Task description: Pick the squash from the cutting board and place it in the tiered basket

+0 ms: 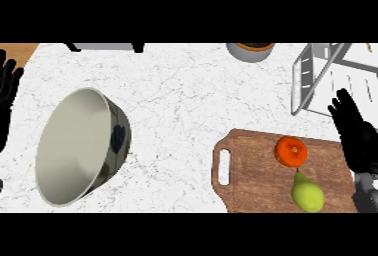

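Nearest to me, right hand [356, 134] comes in at the lower right edge, over the right end of the cutting board [255, 187], fingers straight and spread, pointing up the view, holding nothing. Just left of it I see two items on the board: a green pear-shaped fruit [308, 194] near the bottom edge, stem end up, and an orange-red round one [291, 151] just above it, ribbed top facing me, which I take for the squash though I can't be sure which it is. Both lie on the board, close together, apart from the hand. Board is brown wood with a slot handle at its left end. Left hand [9, 87] rests open at the far left edge, fingers straight and up, nothing in it. Between the hands, a big metal bowl [77, 147] sits tilted on the white marble counter [192, 95]. Farther back, right, the wire tiered basket [332, 75] is at the top right corner. A grey pot [249, 51] sits at the top edge, cut off.
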{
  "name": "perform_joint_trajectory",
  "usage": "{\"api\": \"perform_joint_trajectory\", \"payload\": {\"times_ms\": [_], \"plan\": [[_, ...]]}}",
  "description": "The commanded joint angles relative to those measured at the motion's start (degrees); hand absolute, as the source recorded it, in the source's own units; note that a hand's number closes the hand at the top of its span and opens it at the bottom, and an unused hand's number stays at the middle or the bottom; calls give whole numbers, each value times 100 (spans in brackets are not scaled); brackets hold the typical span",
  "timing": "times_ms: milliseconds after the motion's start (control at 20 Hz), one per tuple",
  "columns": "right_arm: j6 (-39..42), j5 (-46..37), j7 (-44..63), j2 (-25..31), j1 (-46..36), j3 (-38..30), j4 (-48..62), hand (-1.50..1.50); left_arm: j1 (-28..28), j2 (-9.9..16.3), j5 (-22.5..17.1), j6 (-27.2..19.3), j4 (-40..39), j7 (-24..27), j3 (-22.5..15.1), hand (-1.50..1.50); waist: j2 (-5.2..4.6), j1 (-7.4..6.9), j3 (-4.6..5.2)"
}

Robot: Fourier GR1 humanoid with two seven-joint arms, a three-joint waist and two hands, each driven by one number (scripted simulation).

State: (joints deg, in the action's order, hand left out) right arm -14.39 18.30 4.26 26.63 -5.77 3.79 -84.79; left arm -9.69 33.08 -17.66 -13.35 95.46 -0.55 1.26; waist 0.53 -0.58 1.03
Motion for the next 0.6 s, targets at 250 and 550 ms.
{"api": "perform_joint_trajectory", "payload": {"times_ms": [250,550], "plan": [[-980,415,-454,-757,309,-890,-868,150,430,-91,1247,-354,-893,-103,-692,0,-37,319,-108],[-3558,-1038,383,-942,1505,-985,-448,-150,540,-380,1190,-349,-1008,-129,-886,0,-42,398,-74]]}}
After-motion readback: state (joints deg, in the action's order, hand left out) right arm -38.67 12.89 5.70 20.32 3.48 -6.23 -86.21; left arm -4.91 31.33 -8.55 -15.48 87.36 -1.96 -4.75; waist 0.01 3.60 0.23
